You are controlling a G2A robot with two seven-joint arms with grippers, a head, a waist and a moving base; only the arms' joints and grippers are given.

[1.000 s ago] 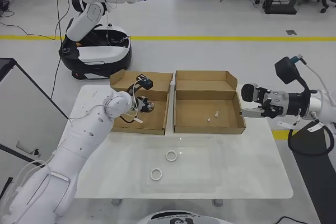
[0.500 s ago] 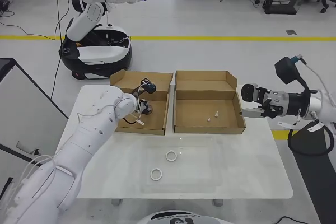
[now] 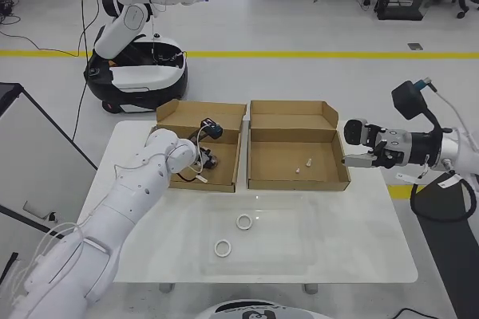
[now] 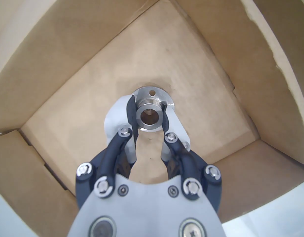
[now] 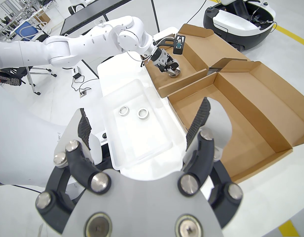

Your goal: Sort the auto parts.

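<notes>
My left gripper is down inside the left cardboard box, shut on a metal flanged bushing close to the box floor. From above, that gripper sits a little right of the box's middle. Two metal rings lie in a clear tray on the table's front half. The right box holds two small white parts. My right gripper hangs open and holds nothing, off the table's right side; the top view has it beside the right box.
The two open boxes stand side by side at the back of the white table, flaps raised. A small black and blue device with a cable rides above the left box. A parked robot base stands behind the table.
My left arm has come down a little, lowering the gripper and bushing toward the left box's floor. The right arm has kept still.
</notes>
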